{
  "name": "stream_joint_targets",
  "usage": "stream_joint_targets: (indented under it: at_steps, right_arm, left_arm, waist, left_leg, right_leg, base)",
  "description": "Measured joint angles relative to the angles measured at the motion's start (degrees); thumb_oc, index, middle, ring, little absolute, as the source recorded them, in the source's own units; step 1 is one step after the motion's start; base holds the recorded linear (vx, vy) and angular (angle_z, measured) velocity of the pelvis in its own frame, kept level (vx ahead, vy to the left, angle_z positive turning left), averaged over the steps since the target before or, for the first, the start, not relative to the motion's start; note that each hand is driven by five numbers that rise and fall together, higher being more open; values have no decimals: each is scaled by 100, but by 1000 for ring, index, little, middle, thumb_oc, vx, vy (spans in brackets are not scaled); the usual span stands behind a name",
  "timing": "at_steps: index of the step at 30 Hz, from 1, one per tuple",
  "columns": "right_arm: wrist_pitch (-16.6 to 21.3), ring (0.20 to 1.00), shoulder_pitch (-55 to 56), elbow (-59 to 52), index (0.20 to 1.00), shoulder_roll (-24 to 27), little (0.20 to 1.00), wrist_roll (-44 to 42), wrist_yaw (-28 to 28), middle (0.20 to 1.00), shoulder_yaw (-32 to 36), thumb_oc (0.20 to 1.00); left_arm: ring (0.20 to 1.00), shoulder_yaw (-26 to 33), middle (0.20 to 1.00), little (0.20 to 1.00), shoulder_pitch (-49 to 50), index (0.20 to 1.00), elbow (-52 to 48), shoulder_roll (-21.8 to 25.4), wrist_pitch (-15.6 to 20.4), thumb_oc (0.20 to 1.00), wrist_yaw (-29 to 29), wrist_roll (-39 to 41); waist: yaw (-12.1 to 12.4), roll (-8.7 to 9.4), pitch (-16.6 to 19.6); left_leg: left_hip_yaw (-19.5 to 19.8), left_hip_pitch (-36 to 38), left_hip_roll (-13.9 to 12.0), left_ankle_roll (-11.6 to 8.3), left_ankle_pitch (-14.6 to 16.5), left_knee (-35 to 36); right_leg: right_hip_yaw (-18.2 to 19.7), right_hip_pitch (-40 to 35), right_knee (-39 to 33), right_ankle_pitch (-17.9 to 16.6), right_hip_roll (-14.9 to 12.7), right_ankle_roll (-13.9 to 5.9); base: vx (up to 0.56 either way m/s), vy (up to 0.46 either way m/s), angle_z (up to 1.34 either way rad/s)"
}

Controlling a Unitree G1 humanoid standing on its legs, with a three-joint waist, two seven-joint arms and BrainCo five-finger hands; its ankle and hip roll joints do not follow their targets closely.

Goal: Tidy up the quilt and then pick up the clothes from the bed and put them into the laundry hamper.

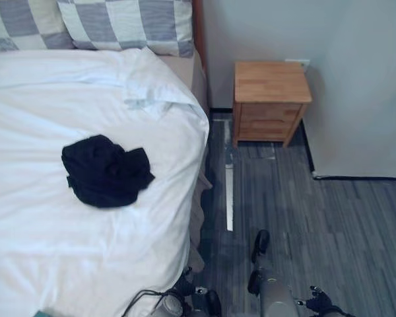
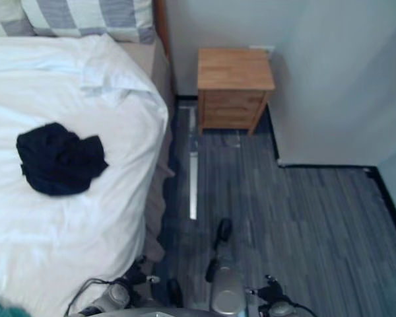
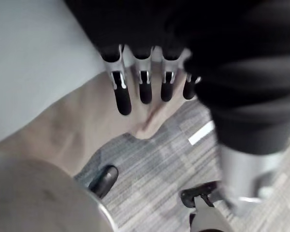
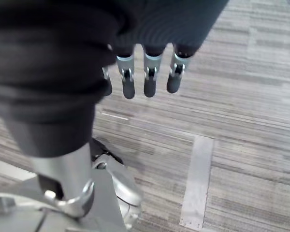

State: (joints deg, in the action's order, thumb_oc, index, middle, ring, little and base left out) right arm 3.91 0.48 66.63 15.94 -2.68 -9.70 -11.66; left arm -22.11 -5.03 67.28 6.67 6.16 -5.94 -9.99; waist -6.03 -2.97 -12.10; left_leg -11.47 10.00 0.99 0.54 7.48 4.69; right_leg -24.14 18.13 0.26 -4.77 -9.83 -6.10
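A crumpled black garment (image 1: 105, 170) lies in the middle of the white quilt (image 1: 66, 224) that covers the bed. Near the pillows, the quilt's corner (image 1: 152, 92) is folded back and rumpled. My left hand (image 3: 145, 87) hangs with straight fingers beside the bed's beige side (image 3: 63, 130), above the floor, holding nothing. Low over the grey plank floor (image 4: 241, 121) to the right of the bed, my right hand (image 4: 150, 79) is also empty, its fingers straight.
Two grey-and-cream checked pillows (image 1: 125, 23) lie at the head of the bed. A wooden nightstand (image 1: 270, 99) stands against the wall past the bed's right edge. A wall corner (image 2: 330, 99) juts out on the right. Something teal (image 2: 0, 309) peeks in at the lower left.
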Motion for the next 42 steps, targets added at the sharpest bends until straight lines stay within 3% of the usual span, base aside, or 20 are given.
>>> stream_joint_targets:
  at_steps: [3,5,7,11,12,14,16,17,18,19,20,23,25,26,28,31,35,38,40,42]
  right_arm:
    - [21,1000,171,114,1000,-15,1000,12,52,1000,-21,1000]
    - [69,1000,88,27,1000,161,1000,19,20,1000,-124,1000]
    - [26,1000,-386,-21,1000,300,1000,46,-3,1000,-457,1000]
    - [89,1000,-711,-32,1000,284,1000,275,-1,1000,-921,1000]
    - [90,1000,-658,-41,1000,321,1000,277,-9,1000,-965,1000]
    - [61,1000,-502,-25,1000,337,1000,278,-7,1000,-926,1000]
    - [-20,1000,26,-39,1000,275,1000,316,3,1000,-1017,1000]
    - [-55,1000,97,-111,1000,155,1000,398,-5,1000,-1019,1000]
    - [-10,1000,180,-350,1000,138,1000,475,8,1000,-913,1000]
    - [-28,1000,254,-759,1000,221,1000,475,-1,1000,-771,1000]
    - [-11,1000,158,-829,1000,209,1000,472,-16,1000,-653,1000]
    - [66,1000,-69,-1458,1000,385,1000,437,-18,1000,-585,1000]
    - [98,1000,-264,-2007,1000,607,1000,433,9,1000,-698,1000]
    - [106,1000,-193,-2570,1000,843,1000,453,39,1000,-804,1000]
    - [79,1000,-141,-3410,1000,1019,1000,497,112,1000,-703,1000]
    - [234,1000,-81,-4792,1000,1444,1000,787,243,1000,-694,1000]
    - [461,1000,-1052,-5334,1000,1991,1000,1175,202,1000,-470,1000]
    - [344,1000,-1397,-5675,1000,2449,1000,1405,27,1000,-489,1000]
    - [350,1000,-1952,-5942,1000,2912,1000,1598,-206,1000,-537,1000]
    - [335,1000,-2403,-5931,1000,3299,1000,1752,-417,1000,-456,1000]
  left_arm:
    - [1000,212,1000,1000,84,1000,25,250,2,1000,-88,-4]
    - [1000,277,1000,1000,58,1000,-115,293,-27,1000,-174,-5]
    - [1000,453,1000,1000,2,1000,-358,546,-43,1000,-270,74]
    - [1000,587,1000,1000,27,1000,-682,884,-9,1000,-334,97]
    - [1000,584,1000,1000,74,1000,-649,884,-12,1000,-327,96]
    - [1000,592,1000,1000,73,1000,-666,914,-31,1000,-313,95]
    - [1000,629,1000,1000,210,1000,-443,927,-163,1000,-305,96]
    - [1000,618,1000,1000,197,1000,-273,984,-163,1000,-295,94]
    - [1000,611,1000,1000,169,1000,-136,944,-133,1000,-280,108]
    - [1000,699,1000,1000,169,1000,-160,933,-119,1000,-232,254]
    - [1000,680,1000,1000,218,1000,-251,881,-122,1000,-158,316]
    - [1000,662,1000,1000,268,1000,-386,682,-8,1000,-137,328]
    - [1000,662,1000,1000,294,1000,-208,563,32,1000,-128,325]
    - [1000,671,1000,1000,135,1000,-139,534,30,1000,-138,326]
    - [1000,763,1000,1000,112,1000,-149,574,-5,1000,-202,326]
    - [1000,1091,1000,1000,315,1000,-169,985,28,1000,-363,326]
    - [1000,1408,1000,1000,821,1000,-487,882,35,1000,-614,523]
    - [1000,1475,1000,1000,734,1000,-452,768,131,1000,-729,533]
    - [1000,1312,1000,1000,400,1000,-500,809,112,1000,-780,539]
    - [1000,1280,1000,1000,281,1000,-802,923,106,1000,-770,540]
  waist:
    - [64,164,196]
    - [345,88,214]
    - [639,218,132]
    - [1089,493,8]
    - [1015,416,79]
    - [998,425,95]
    - [958,476,343]
    - [916,579,380]
    - [762,468,349]
    - [556,419,314]
    - [434,405,308]
    - [464,412,270]
    - [611,364,231]
    - [514,393,195]
    - [571,398,35]
    - [482,760,-14]
    - [656,467,-7]
    - [627,527,-51]
    - [558,595,-224]
    - [433,502,-359]
  left_leg:
    - [-189,-730,-502,-538,311,-3162]
    - [254,-1619,-699,-687,-448,-5210]
    - [752,-2498,-666,-591,-278,-6019]
    - [391,-2898,-684,-622,-337,-3237]
    - [-221,-2750,-766,-576,-642,-1685]
    - [-947,-2765,-738,-472,-930,-1274]
    - [-1484,-2166,-180,742,-1069,-1090]
    - [-1415,-1844,-54,925,-1163,-723]
    - [-883,-1429,-76,949,-1200,-335]
    - [-268,-1143,10,923,-1170,-176]
    - [-117,-1034,51,924,-1164,-96]
    - [644,-815,218,845,-1000,-21]
    - [1428,-676,255,422,-672,-104]
    - [1883,-685,260,548,-596,-206]
    - [2501,-543,170,430,-521,-282]
    - [3247,-241,73,-43,-228,-366]
    - [2428,-687,-516,-436,-199,-853]
    - [2116,-1248,-529,-754,-877,-1133]
    - [751,-2052,-631,-726,-1268,-1602]
    - [-1271,-2402,-1001,-431,-1001,-1753]
  right_leg:
    - [32,-828,336,-114,355,887]
    - [257,-1095,170,-100,662,986]
    - [829,-1490,-119,69,899,1084]
    - [985,-2286,-527,428,1035,919]
    - [762,-2489,-527,606,1138,899]
    - [484,-2747,-511,857,1216,815]
    - [164,-3196,-19,1221,1329,257]
    - [60,-3049,651,1336,1242,110]
    - [-292,-2070,3369,959,773,-333]
    - [26,-947,5404,662,106,-348]
    - [434,-595,5376,824,61,-360]
    - [1240,-2,3348,974,51,-246]
    - [1775,-251,978,910,94,-235]
    - [2421,-575,-534,677,81,-240]
    - [3125,-634,-551,388,107,-291]
    - [2929,-1347,-509,-122,3,-153]
    - [2393,-1453,-481,-510,511,59]
    - [1617,-1559,-491,-331,454,263]
    - [720,-1525,-492,-200,382,462]
    - [-256,-1442,-528,-8,426,773]
  base:
    - [284,-245,0]
    - [410,-146,-77]
    - [559,102,-121]
    - [536,170,-90]
    - [331,71,2]
    - [378,115,32]
    - [376,211,52]
    - [437,275,83]
    - [430,207,160]
    - [405,63,203]
    - [297,-84,192]
    - [436,-296,168]
    - [556,-419,167]
    - [273,-233,186]
    - [402,-388,208]
    - [343,-370,201]
    - [173,-284,81]
    - [-53,-329,131]
    - [-82,-303,220]
    - [47,-70,211]
